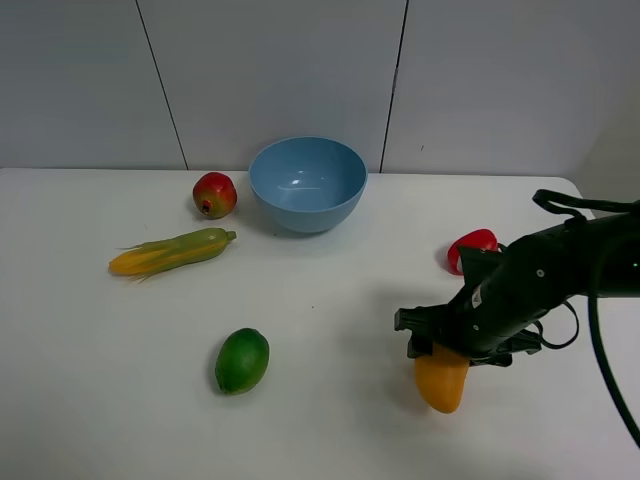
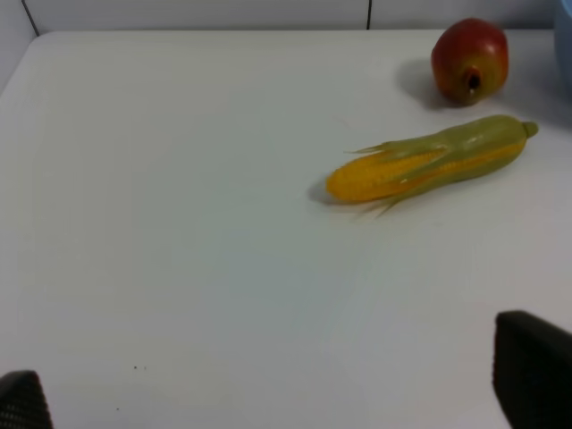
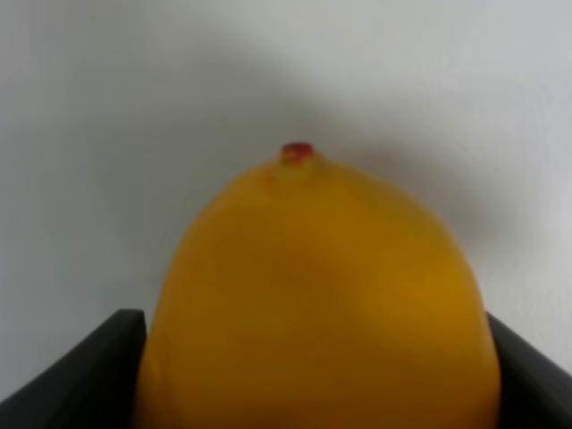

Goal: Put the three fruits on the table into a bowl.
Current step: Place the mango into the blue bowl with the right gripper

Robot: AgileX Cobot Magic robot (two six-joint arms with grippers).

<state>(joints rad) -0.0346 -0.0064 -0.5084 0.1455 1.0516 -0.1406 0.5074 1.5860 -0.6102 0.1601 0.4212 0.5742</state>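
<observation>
The right jaws are clamped on the mango (image 1: pixel 441 380), one on each flank of its broad end. The wrist view shows the dark fingers (image 3: pixel 89 371) pressed against both sides of the orange skin with the small red tip pointing away from the camera. That grip across the narrow width suits an oblong, smooth fruit, since the long axis hangs free below. Whether the mango has cleared the table (image 1: pixel 330 300) or rests on it is hard to judge from above; a shadow lies close beneath it.

The bowl (image 1: pixel 305 212) stands empty at the far middle of the table, well apart from the mango, so the carry runs forward and leftward. The red pepper (image 1: pixel 474 243) sits near that path (it is not one of the fruits).

The left jaws stand wide with nothing between them, looking over the corn cob (image 2: pixel 429 165) towards the pomegranate (image 2: pixel 470 60), which lies just beside the bowl. The lime (image 1: pixel 242 360) waits alone at the near left.
</observation>
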